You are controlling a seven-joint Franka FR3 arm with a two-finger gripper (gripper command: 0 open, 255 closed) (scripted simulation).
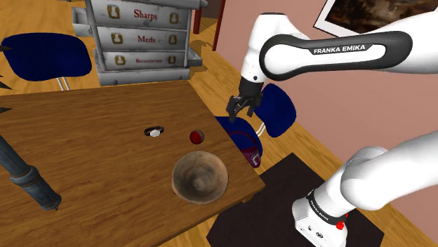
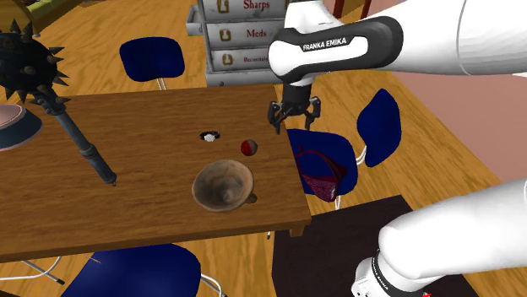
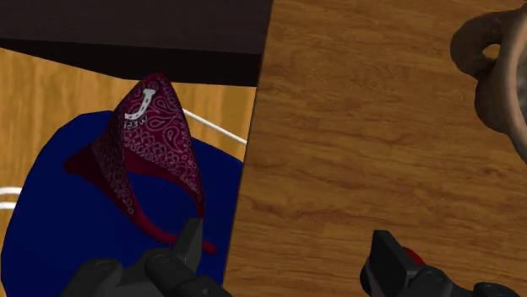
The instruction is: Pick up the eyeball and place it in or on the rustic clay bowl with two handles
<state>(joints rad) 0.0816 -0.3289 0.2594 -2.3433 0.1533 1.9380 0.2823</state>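
In the shoulder view the small red-and-white eyeball sphere (image 1: pixel 196 136) lies on the brown wooden table (image 1: pixel 84 133) at eight o'clock from the black gripper (image 1: pixel 240 109), whose fingers stand wide apart and empty; in the second exterior view it is again at eight o'clock; in the wrist view a red sliver shows just beside one finger.

The eyeball (image 1: pixel 196 137) is deep red with a small pale patch. The two-handled bowl (image 1: pixel 200 177) is a mottled earthy brown, and the desk (image 1: pixel 84 133) is warm brown streaked with darker wood grain. The cloth (image 3: pixel 156 148) on the royal-blue chair (image 3: pixel 51 211) is maroon with a fine white paisley print and a white emblem near its peak. The claw (image 1: pixel 240 112) is all black on a white arm (image 1: pixel 274 28) whose dark band carries white lettering, and the drawer cabinet (image 1: pixel 140 35) is grey with red lettering.
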